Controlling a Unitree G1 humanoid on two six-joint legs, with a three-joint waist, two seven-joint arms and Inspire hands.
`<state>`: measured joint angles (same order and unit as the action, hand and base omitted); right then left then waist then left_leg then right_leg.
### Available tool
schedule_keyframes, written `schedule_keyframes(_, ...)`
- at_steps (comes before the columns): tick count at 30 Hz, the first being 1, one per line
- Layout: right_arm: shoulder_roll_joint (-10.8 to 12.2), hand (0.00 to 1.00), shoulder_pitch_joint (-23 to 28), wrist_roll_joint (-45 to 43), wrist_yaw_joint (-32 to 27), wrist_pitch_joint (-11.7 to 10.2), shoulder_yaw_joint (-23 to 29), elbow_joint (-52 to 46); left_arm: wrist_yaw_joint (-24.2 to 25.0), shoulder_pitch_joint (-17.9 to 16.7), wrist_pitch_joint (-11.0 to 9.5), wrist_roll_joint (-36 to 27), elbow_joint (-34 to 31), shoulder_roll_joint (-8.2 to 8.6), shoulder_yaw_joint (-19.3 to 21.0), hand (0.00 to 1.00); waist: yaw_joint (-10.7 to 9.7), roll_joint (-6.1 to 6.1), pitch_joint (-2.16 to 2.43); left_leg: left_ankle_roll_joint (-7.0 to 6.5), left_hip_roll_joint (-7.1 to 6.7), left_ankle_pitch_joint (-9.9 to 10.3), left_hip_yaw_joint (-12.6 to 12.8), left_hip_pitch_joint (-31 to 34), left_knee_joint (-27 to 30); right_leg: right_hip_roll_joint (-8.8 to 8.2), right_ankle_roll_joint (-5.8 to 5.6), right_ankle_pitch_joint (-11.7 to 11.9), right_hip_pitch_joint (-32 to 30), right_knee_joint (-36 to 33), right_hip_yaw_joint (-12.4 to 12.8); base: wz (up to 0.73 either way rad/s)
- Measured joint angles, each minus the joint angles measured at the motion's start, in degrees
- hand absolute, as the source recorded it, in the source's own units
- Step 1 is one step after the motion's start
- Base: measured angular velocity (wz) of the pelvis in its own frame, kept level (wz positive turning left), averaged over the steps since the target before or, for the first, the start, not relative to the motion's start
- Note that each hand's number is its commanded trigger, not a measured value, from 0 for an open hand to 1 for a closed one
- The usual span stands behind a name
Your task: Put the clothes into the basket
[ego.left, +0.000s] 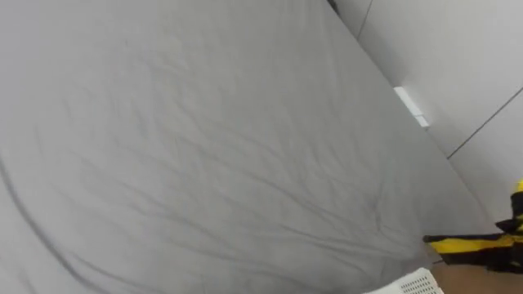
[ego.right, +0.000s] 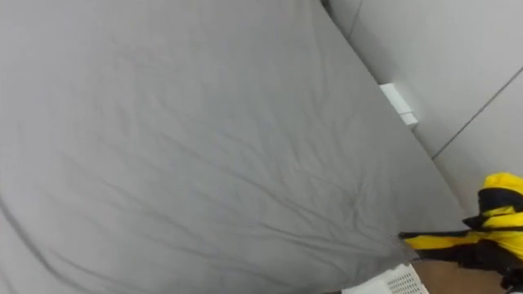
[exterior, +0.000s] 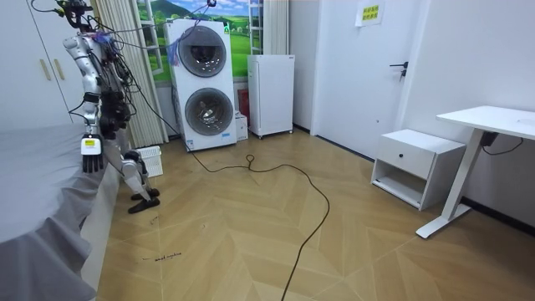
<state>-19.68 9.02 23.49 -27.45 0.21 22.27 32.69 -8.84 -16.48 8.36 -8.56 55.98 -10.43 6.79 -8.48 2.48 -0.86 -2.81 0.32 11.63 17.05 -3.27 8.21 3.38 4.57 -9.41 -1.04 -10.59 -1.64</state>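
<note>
I stand at the side of a bed with a grey sheet (ego.left: 204, 147), near the room view's left edge. A yellow and black garment (ego.right: 490, 233) shows at the far right of the eye views, just past the bed's corner. It is above a corner of the white basket (ego.right: 392, 283). My right hand is closed on the garment and holds it. The room view has the white basket (exterior: 149, 160) on the floor behind my legs. My left hand (exterior: 92, 159) hangs beside the bed's edge with its fingers relaxed and nothing in it.
A white wardrobe with a small white fitting (ego.left: 411, 106) runs along the bed's far side. The room view holds stacked washing machines (exterior: 203, 84), a white fridge (exterior: 271, 94), a bedside cabinet (exterior: 415, 165) and a white desk (exterior: 489, 125). A black cable (exterior: 292, 180) crosses the wooden floor.
</note>
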Motion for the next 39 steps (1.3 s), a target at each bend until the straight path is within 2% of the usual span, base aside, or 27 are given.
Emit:
schedule_keyframes(2,0.1,1.0,1.2,0.0,-0.2,0.0,1.4,0.2,-0.1,-0.6,0.3,0.2,0.0,0.0,0.0,0.0,-1.1,-0.34,-0.11,0.06,0.03,0.0,0.3,0.0,-0.1,0.09,0.01,0.0,-0.1,0.0,0.4,-0.1)
schedule_keyframes(4,0.4,1.0,2.0,0.0,-0.3,0.0,1.7,0.6,-0.3,-1.0,0.5,0.2,0.0,0.0,-0.1,0.0,-1.2,-0.62,-0.02,0.14,0.2,0.1,1.3,-0.1,-0.4,0.45,0.04,0.0,-0.6,-0.1,1.6,-0.25)
schedule_keyframes(8,2.8,1.0,3.6,0.0,0.5,0.0,1.7,1.7,-0.6,-2.2,0.9,0.2,0.0,0.0,-0.5,0.0,-2.4,-1.09,-0.06,0.33,0.45,0.2,2.8,0.0,-0.5,0.81,0.19,0.2,-1.2,-0.3,2.9,-0.19)
schedule_keyframes(10,3.5,1.0,3.6,0.0,0.8,0.0,1.7,3.0,-0.6,-2.1,1.6,0.2,0.0,0.01,-1.1,0.0,-2.9,-1.76,0.12,0.32,0.48,0.2,3.2,0.7,-0.4,0.88,0.14,0.3,-2.1,-0.4,3.4,-0.16)
schedule_keyframes(15,4.1,1.0,2.0,0.6,1.5,0.0,1.6,6.8,-0.2,-1.8,2.7,0.2,0.3,0.03,-1.5,0.0,-3.8,-2.92,0.08,0.29,0.55,0.2,4.8,2.9,0.0,0.84,0.1,0.5,-5.2,-1.8,4.0,-0.15)
schedule_keyframes(19,3.4,1.0,-3.2,0.4,1.5,-0.1,1.4,11.6,-0.5,0.7,3.7,0.1,0.6,-0.03,-3.9,0.0,-3.9,-4.58,-0.45,-0.11,0.65,0.2,6.0,8.1,1.5,0.87,-0.18,0.9,-11.2,-4.1,5.4,-0.17)
schedule_keyframes(22,3.1,1.0,-7.1,-0.5,1.5,-0.1,1.4,14.7,-0.5,3.3,3.7,0.0,2.7,0.22,-5.9,0.0,-3.9,-6.71,-0.27,-0.71,0.62,-0.1,6.7,12.1,2.1,0.84,-0.41,1.7,-15.3,-4.8,6.0,-0.13)
schedule_keyframes(23,2.9,1.0,-8.6,-0.8,1.5,-0.2,1.4,16.0,-0.5,3.7,3.7,0.0,2.9,0.34,-6.3,0.0,-3.9,-7.35,-0.35,-0.9,0.52,-0.3,7.1,13.2,2.2,0.72,-0.42,1.7,-16.6,-5.5,6.1,-0.14)
schedule_keyframes(25,2.6,1.0,-10.1,-0.8,1.5,-0.2,1.4,17.8,-0.6,4.7,3.6,0.0,3.4,0.37,-7.6,0.0,-3.8,-8.11,-0.34,-1.14,0.3,-0.7,7.2,14.8,2.3,0.46,-0.43,1.7,-18.6,-6.5,6.2,-0.03)
schedule_keyframes(29,1.4,1.0,-14.5,-0.8,1.0,-0.8,-0.2,21.3,-0.7,8.3,3.6,-1.5,7.2,0.24,-10.1,0.0,-3.6,-9.09,-0.32,-1.39,-0.11,-1.4,7.9,17.9,2.7,0.21,-0.5,1.6,-22.9,-8.4,7.0,-0.09)
schedule_keyframes(32,0.1,1.0,-18.0,-0.2,0.7,-2.7,-2.9,26.1,-0.7,11.3,3.6,-2.2,9.8,0.24,-11.0,0.0,-3.1,-9.83,-0.4,-1.54,-0.17,-1.5,7.9,20.0,3.6,0.24,-0.54,1.6,-25.4,-9.7,7.7,-0.09)
schedule_keyframes(34,-0.5,1.0,-19.3,0.1,0.7,-2.9,-3.3,28.7,-0.8,12.9,3.5,-2.4,10.8,0.24,-12.2,0.0,-2.2,-10.26,-0.47,-1.66,-0.23,-1.6,7.9,21.0,3.7,0.23,-0.56,1.6,-26.7,-10.3,7.8,0.03)
schedule_keyframes(39,-0.7,1.0,-22.8,2.0,1.3,-3.4,-3.7,34.0,-1.0,14.6,2.3,-4.5,11.4,0.18,-14.8,0.0,-2.0,-11.35,-0.68,-1.97,-0.71,-2.3,7.9,24.7,4.7,-0.48,-0.5,1.2,-31.0,-12.9,7.7,0.05)
